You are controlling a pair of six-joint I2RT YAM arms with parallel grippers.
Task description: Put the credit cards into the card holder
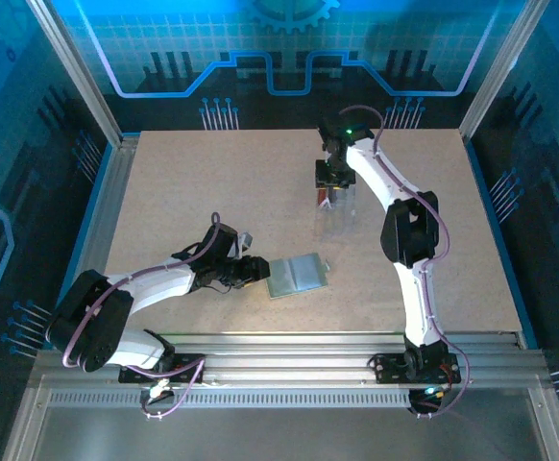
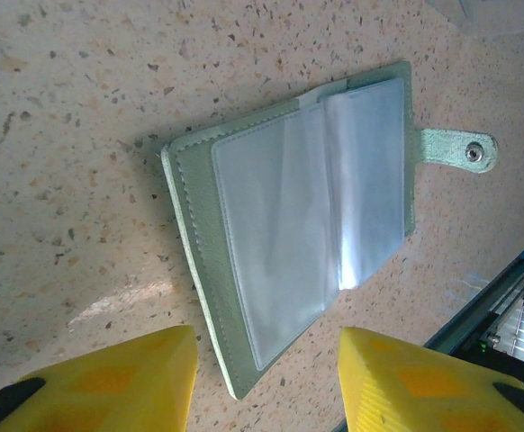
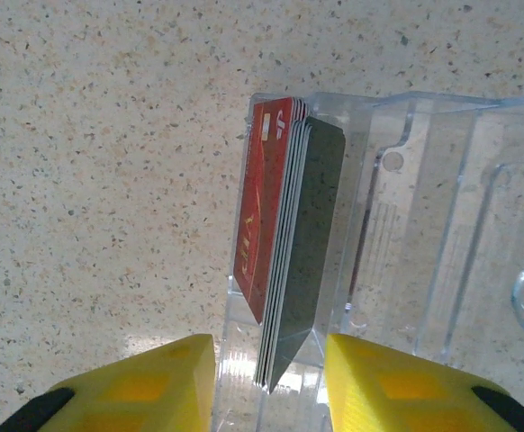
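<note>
Because 2 arms share the job, the worktop (image 1: pixel 193 182) is split between them: the left arm (image 1: pixel 155 288) lies low near the front edge and the right arm (image 1: pixel 395 221) reaches to the far middle. There a clear case (image 3: pixel 442 225) stands the credit cards (image 3: pixel 284 252) on edge in a slot, which leaves their broad faces free for a pinch from both sides. The right end effector (image 3: pixel 269 351) straddles the near end of that stack with its jaws partly apart. A gap shows on the red side, so I judge it has hold of nothing, though the other finger sits so near the case that contact may be hidden.

Nearer the front, the card holder (image 1: pixel 299 276) lies opened flat with its clear pockets (image 2: pixel 280 234) facing up, ready to take a card. The left end effector (image 2: pixel 266 346) has its jaws well apart on either side of the holder's corner, gripping nothing, and is likely placed to steady it.

In the stack, 1 red card (image 3: pixel 262 216) faces outward and 1 black card (image 3: pixel 320 216) backs it, with pale edges between. The holder's snap tab (image 2: pixel 456 148) is unfastened.
</note>
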